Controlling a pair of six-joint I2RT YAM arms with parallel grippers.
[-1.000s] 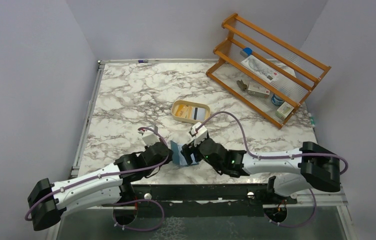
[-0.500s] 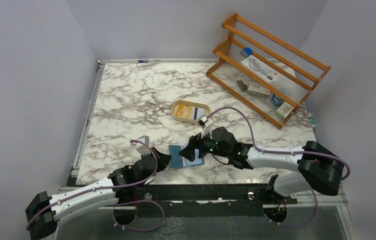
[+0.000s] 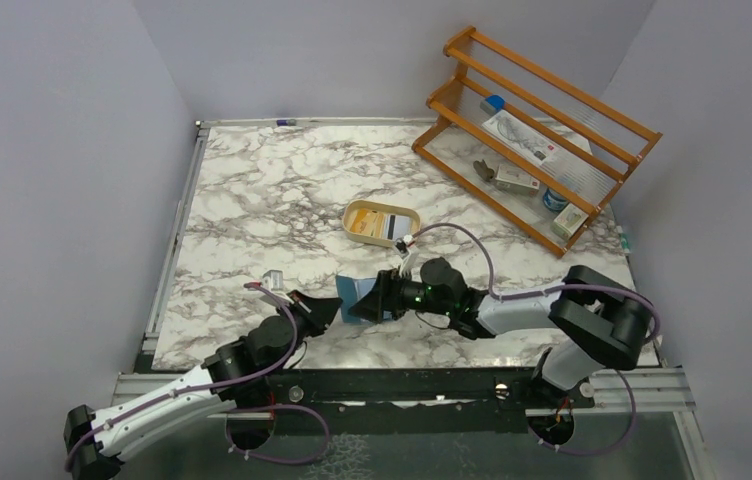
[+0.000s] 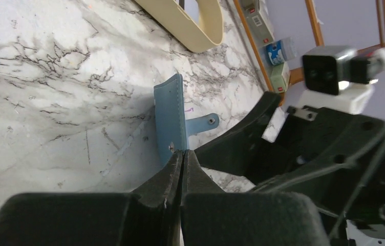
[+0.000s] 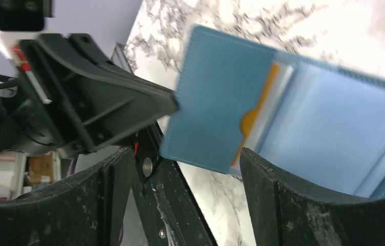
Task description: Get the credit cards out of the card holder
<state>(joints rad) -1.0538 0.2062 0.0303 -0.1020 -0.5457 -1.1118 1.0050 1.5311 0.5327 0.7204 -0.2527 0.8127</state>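
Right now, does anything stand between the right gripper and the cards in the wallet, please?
Nothing visible does. The left gripper pinches the flap edge of the wallet, off to one side; the orange card peeks from its pocket, facing the open right gripper.

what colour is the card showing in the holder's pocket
Yellow-orange card, clearest in the right wrist view.

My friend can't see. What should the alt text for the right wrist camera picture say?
An open teal card holder fills the view, with a yellow-orange card peeking from its inner pocket. The left gripper, shut, pinches the edge of one flap, while the right gripper stands open at the bottom of the picture, holding nothing.
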